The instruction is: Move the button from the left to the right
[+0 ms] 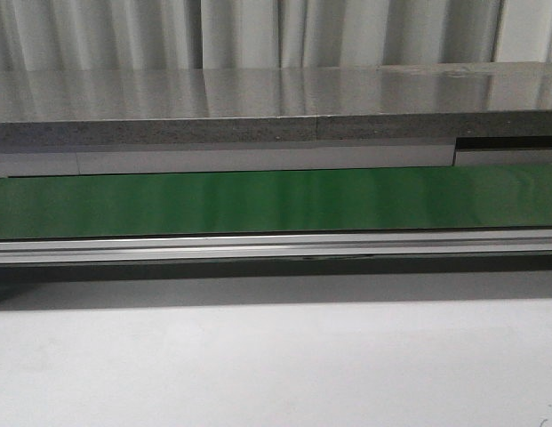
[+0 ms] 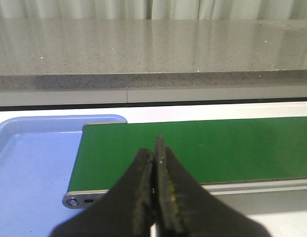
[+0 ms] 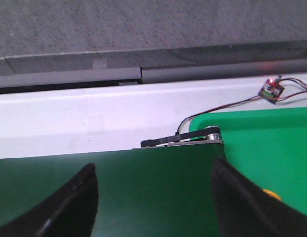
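Note:
A green conveyor belt (image 1: 276, 203) runs across the front view; neither gripper shows there. My left gripper (image 2: 154, 148) is shut with nothing between its fingers and hangs over the belt's left end (image 2: 193, 148), beside a blue tray (image 2: 29, 168). My right gripper (image 3: 152, 168) is open and empty over the belt's right end (image 3: 143, 187), next to a bright green tray (image 3: 272, 143). A small orange-yellow patch (image 3: 272, 193), seemingly the button's cap, peeks out in that tray beside the gripper's finger (image 3: 242, 207). Its dark base is hidden.
A grey stone counter (image 1: 258, 107) runs behind the belt. The belt's aluminium rail (image 1: 276, 245) lies in front, with white table (image 1: 276, 365) nearer me. A small circuit board (image 3: 271, 90) with a red light and wires sits behind the green tray.

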`<state>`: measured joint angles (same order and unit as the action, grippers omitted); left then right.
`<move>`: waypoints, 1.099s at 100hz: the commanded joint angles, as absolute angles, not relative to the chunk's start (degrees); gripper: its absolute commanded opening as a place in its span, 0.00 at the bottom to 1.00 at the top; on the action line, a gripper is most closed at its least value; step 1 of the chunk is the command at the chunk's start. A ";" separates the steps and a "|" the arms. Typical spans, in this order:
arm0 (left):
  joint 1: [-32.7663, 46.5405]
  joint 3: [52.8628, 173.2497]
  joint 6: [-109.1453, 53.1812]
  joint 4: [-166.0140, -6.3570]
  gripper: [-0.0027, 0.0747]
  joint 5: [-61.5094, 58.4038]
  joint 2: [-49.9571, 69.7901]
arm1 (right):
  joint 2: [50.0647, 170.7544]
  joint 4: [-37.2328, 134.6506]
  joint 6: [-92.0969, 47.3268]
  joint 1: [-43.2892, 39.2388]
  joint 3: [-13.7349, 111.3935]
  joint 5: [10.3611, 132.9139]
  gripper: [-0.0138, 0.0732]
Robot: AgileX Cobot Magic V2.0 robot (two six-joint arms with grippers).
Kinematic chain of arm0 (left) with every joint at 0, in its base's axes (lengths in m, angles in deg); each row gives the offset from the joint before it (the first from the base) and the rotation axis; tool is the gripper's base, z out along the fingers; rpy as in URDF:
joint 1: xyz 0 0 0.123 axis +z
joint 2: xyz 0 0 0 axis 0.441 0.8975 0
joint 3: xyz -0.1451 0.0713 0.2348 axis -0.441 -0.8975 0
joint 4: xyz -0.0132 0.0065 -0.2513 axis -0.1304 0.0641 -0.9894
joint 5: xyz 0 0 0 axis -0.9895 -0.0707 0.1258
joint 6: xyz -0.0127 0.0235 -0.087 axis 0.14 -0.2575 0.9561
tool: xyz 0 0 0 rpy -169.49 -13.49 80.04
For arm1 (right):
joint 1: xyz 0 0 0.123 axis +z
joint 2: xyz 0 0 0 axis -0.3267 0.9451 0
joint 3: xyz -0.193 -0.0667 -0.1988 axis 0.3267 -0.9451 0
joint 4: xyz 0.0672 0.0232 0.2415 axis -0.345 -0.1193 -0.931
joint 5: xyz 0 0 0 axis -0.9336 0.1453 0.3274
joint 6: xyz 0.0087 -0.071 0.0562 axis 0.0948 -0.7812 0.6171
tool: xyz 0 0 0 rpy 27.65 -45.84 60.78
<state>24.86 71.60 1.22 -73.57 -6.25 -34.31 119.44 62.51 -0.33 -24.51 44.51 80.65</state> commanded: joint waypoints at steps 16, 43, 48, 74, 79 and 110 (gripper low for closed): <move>24.47 73.37 1.47 -74.36 0.01 -1.43 -33.87 | 101.14 62.45 -0.33 -22.36 29.98 65.48 0.72; 24.47 73.37 1.47 -74.36 0.01 -1.43 -33.87 | 82.69 62.42 -0.33 -22.36 13.12 60.17 0.72; 24.47 73.37 1.47 -74.36 0.01 -1.43 -33.87 | 79.42 62.06 -0.33 -22.36 11.37 61.46 0.72; 24.47 73.37 1.47 -74.36 0.01 -1.43 -33.87 | 70.18 61.30 -0.33 -22.36 6.96 64.48 0.71; 24.47 73.37 1.47 -74.36 0.01 -1.43 -33.87 | 70.00 61.30 -0.33 -22.36 6.96 65.88 0.67; 24.47 73.37 1.47 -74.36 0.01 -1.43 -33.87 | 70.00 61.22 -0.33 -22.41 6.85 67.31 0.09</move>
